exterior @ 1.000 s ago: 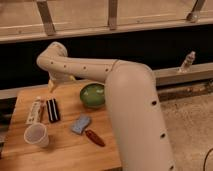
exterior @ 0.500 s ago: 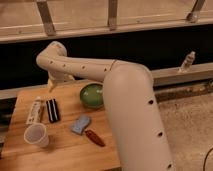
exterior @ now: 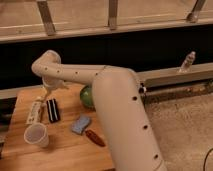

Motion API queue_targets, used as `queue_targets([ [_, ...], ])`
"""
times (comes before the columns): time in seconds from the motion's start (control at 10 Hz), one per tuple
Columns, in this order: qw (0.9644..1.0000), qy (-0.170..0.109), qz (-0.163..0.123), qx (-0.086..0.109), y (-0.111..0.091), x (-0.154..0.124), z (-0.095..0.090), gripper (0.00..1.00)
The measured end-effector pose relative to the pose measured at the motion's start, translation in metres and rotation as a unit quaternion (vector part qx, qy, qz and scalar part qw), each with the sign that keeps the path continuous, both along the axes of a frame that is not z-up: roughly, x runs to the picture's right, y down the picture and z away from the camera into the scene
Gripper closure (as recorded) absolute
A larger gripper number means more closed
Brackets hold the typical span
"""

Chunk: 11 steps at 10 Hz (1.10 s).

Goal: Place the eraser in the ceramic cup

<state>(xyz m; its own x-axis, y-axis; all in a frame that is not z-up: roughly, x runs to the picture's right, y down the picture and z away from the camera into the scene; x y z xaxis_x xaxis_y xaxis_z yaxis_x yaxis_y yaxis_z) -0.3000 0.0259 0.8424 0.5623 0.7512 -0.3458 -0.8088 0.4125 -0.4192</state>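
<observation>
The black eraser with pale lengthwise stripes lies on the wooden table, left of centre. The white ceramic cup stands upright in front of it, near the table's left front. My arm comes in from the lower right and bends at an elbow at upper left. The gripper hangs just below that elbow, above the table's far left, just behind the eraser. It holds nothing that I can see.
A white flat tube-like item lies left of the eraser. A blue-grey pad and a red object lie mid-table. A green bowl is partly behind my arm. A bottle stands on the right ledge.
The arm's elbow has shifted a little left and down towards the eraser. The objects on the table have not moved.
</observation>
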Motion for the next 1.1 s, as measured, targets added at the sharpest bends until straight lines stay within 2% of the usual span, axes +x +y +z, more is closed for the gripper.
queue_targets([
  [0.2,0.9999,-0.005,-0.003,-0.012,0.006,-0.018,0.005,0.20],
  [0.8,0.9999,0.000,-0.002,-0.016,0.006,-0.015,0.009,0.20],
  [1.1,0.9992,-0.001,-0.015,-0.036,0.025,-0.027,0.027,0.20],
])
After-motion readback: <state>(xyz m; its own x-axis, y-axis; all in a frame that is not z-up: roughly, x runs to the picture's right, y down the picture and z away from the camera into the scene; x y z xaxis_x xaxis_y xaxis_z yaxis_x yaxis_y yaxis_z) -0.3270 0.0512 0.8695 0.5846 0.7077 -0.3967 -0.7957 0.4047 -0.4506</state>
